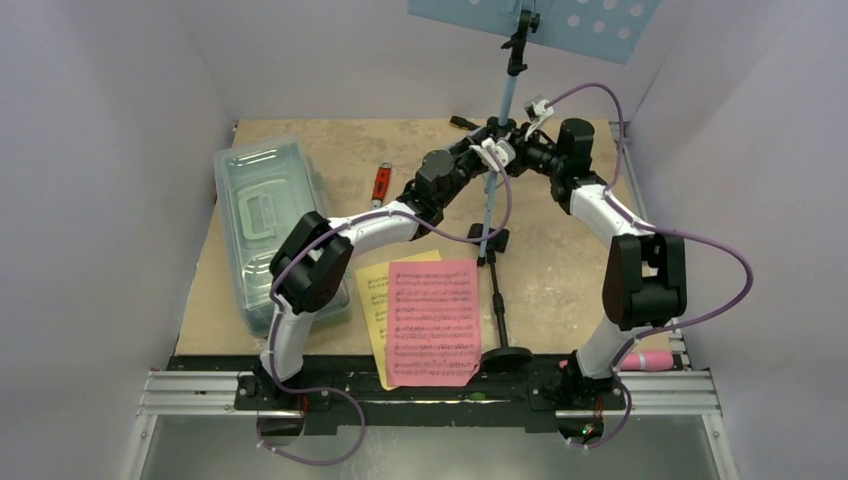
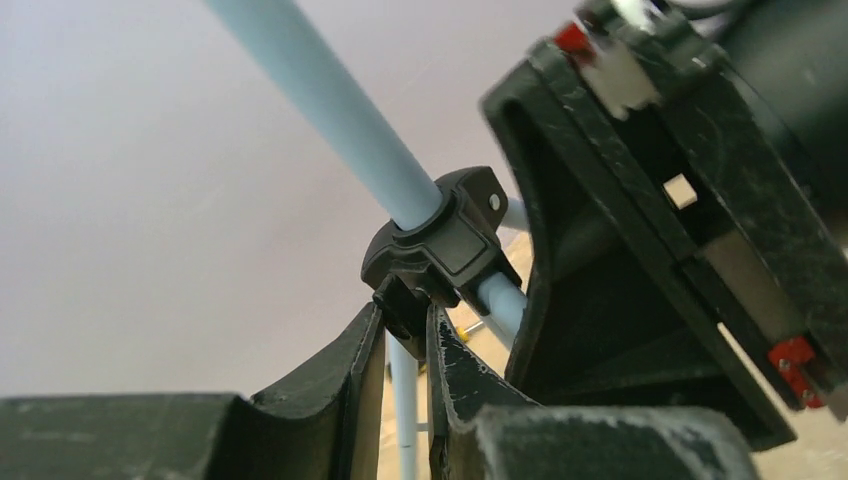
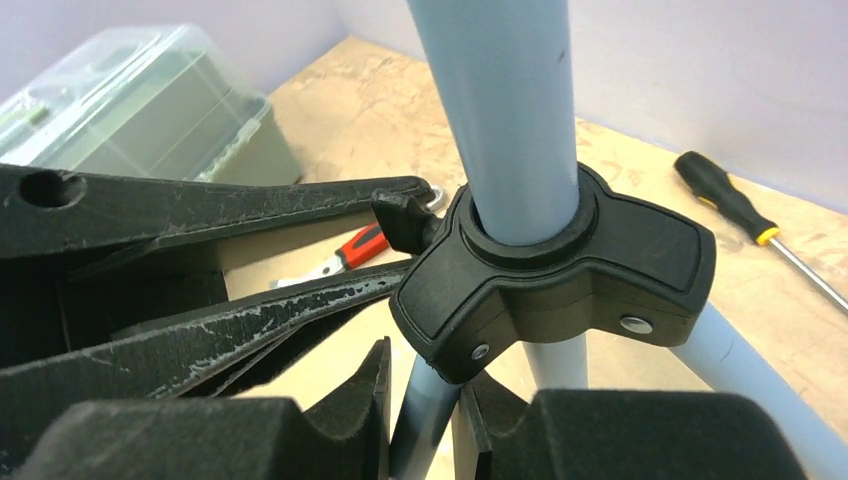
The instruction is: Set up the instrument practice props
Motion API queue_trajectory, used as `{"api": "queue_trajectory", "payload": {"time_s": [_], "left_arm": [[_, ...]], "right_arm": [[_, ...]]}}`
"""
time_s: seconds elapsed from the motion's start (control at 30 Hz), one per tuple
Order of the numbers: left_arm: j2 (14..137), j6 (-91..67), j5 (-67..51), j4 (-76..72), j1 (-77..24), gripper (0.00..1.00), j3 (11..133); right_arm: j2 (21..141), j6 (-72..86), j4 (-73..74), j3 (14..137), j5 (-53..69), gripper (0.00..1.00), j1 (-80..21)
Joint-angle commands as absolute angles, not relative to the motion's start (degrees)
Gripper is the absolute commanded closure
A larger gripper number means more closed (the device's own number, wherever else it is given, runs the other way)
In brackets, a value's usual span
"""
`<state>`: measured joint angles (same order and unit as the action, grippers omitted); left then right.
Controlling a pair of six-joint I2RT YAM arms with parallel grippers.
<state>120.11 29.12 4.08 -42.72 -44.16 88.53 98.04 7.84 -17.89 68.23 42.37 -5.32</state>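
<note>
The light blue music stand stands at the back middle, its perforated desk (image 1: 540,20) above its pole (image 1: 507,100). My left gripper (image 1: 488,156) is shut on the small black knob (image 2: 405,300) of the stand's tripod hub (image 2: 445,245). My right gripper (image 1: 518,150) is shut on a light blue tripod leg (image 3: 425,405) just under the hub (image 3: 560,275). The pink page (image 1: 435,320) lies over the yellow page (image 1: 374,300) at the front. The black mic stand (image 1: 498,305) lies flat with its round base (image 1: 505,358) at the front. The pink microphone (image 1: 650,360) lies by the right arm's base.
A clear lidded box (image 1: 265,225) sits at the left. A red-handled wrench (image 1: 381,183) lies beside it and also shows in the right wrist view (image 3: 350,250). A black and yellow screwdriver (image 3: 725,200) lies near the back wall. Walls close in on three sides.
</note>
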Motion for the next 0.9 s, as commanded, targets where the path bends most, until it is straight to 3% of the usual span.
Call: {"api": "queue_trajectory", "payload": {"time_s": [0.0, 0.17, 0.27, 0.4, 0.57, 0.7, 0.87], "left_arm": [[117.0, 48.3, 7.1, -36.1, -45.5, 0.97, 84.9], [116.9, 54.1, 10.9, -33.5, -46.2, 0.97, 82.4], [115.0, 47.0, 10.9, -30.8, -46.1, 0.92, 81.6], [111.1, 27.3, 8.1, -22.9, -45.9, 0.56, 84.6], [107.6, 8.2, 4.7, -14.3, -45.8, 0.21, 88.0], [104.2, -7.4, 1.4, -11.6, -44.5, 0.15, 87.2], [100.7, -35.1, 3.8, -10.4, -39.9, 0.22, 85.3]], "right_arm": [[104.1, -18.5, -8.6, 72.7, 42.9, 1.0, -4.3], [107.5, -22.5, -3.7, 76.1, 39.2, 1.0, -4.2], [107.4, -22.9, -4.2, 74.9, 36.3, 1.0, -4.2], [107.3, -21.6, -6.3, 74.1, 36.4, 1.0, -4.2], [106.3, -20.3, -7.6, 73.5, 36.3, 1.0, -4.3], [105.6, -20.2, -7.7, 73.0, 35.9, 1.0, -4.2], [105.5, -18.4, -9.0, 72.8, 38.0, 1.0, -4.2]]}}
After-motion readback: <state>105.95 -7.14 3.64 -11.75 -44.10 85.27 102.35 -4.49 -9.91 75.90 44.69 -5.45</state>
